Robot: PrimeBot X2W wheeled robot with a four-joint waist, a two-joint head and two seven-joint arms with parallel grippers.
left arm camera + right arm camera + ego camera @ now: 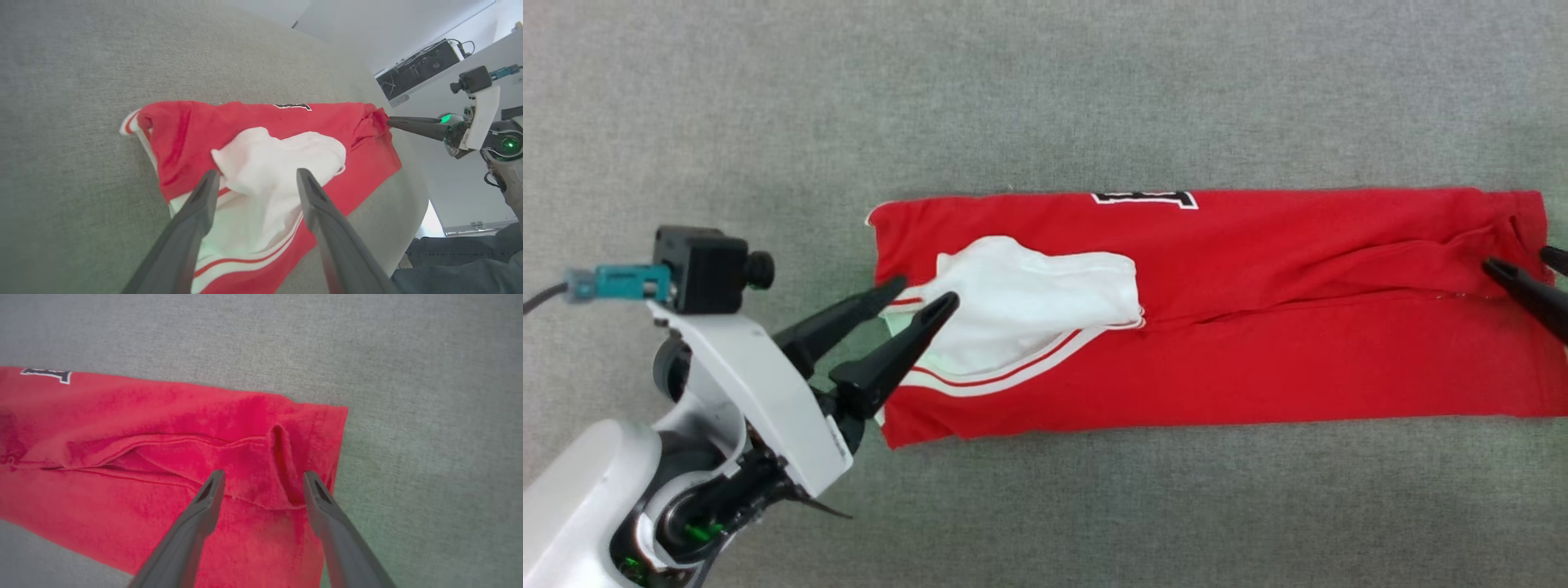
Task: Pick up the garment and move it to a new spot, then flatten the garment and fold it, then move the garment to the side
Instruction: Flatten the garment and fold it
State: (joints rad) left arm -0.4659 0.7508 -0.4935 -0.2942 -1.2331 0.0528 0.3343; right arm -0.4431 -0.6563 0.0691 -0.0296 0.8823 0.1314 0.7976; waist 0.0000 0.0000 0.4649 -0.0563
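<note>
The head view takes in the whole garment (1217, 351): one red shirt folded into a long band that lies flat across the middle of the grey cloth-covered bench (1045, 98), with one white sleeve (1037, 302) turned back on top of its left end and a scrap of black-and-white lettering (1145, 198) at its far edge. Two claws are at work, one at each end. The left claw (925, 290) has its two dark fingers spread apart above the sleeve's cuff, clamping nothing. The right claw (1519, 257) reaches in from the right border over the puckered right end. The left wrist view adds what the head view leaves out: the bench's rounded right edge just past the shirt's end, a dark box of electronics (421, 67) on a pale shelf beyond it, and a person's leg in jeans (457, 261) at the lower right. It also shows the left claw (257, 172) straddling the sleeve and the right claw (392, 121) meeting the shirt's end. The right wrist view shows the right claw (264, 473) close up, fingers parted over a raised fold by the hem, gripping nothing. Bare grey cloth lies wide beyond the band's far edge, along its near edge, and to its left.
</note>
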